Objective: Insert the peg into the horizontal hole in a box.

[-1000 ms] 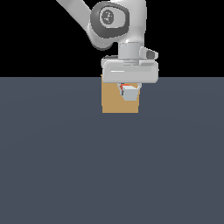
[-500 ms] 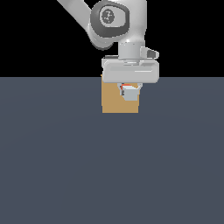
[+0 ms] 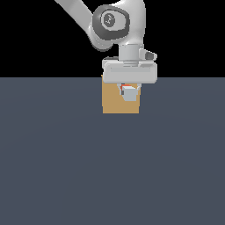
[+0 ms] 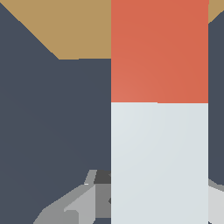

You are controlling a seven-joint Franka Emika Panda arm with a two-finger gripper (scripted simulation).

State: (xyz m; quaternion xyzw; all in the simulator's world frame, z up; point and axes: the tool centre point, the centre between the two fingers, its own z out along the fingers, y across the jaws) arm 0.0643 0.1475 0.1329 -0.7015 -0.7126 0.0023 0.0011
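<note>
The tan box [image 3: 112, 103] stands on the dark floor at the middle of the exterior view. My gripper [image 3: 128, 90] hangs in front of the box's upper right part and is shut on the peg [image 3: 128, 94], which shows end-on as a small pale grey square with a red sliver above it. In the wrist view the peg [image 4: 159, 140] is a long bar, pale grey near the fingers [image 4: 65, 205], and its red-orange end reaches over the box [image 4: 78, 30]. The hole is hidden behind the peg and the gripper.
The flat dark grey-blue floor [image 3: 112, 176] spreads around the box on all sides. The arm's white links [image 3: 110, 22] rise above the box toward the exterior view's left. No other object shows.
</note>
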